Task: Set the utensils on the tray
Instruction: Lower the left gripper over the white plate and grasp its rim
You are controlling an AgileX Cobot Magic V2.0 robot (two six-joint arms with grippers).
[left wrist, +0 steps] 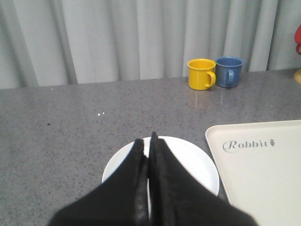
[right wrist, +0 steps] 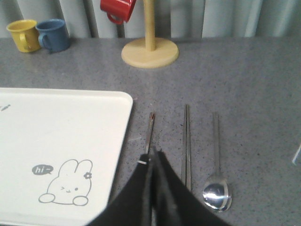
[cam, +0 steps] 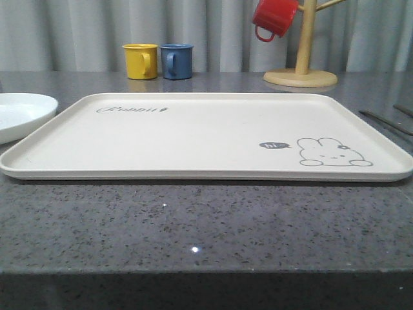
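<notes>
The cream tray (cam: 193,139) with its rabbit drawing lies flat in the middle of the table, with nothing on it. Three silver utensils lie side by side on the grey table beside the tray's right edge: a fork (right wrist: 150,131), a pair of chopsticks (right wrist: 187,141) and a spoon (right wrist: 217,192). My right gripper (right wrist: 153,153) is shut and hovers over the fork, hiding its lower end. The jaws meet with nothing between them. My left gripper (left wrist: 149,141) is shut over a round white plate (left wrist: 193,162), left of the tray (left wrist: 263,165). In the front view the utensils (cam: 382,120) show as thin dark lines.
A yellow mug (cam: 141,61) and a blue mug (cam: 176,61) stand behind the tray. A wooden mug tree (cam: 301,71) with a red mug (cam: 273,18) hanging on it stands at the back right. The white plate (cam: 19,116) sits at the tray's left edge.
</notes>
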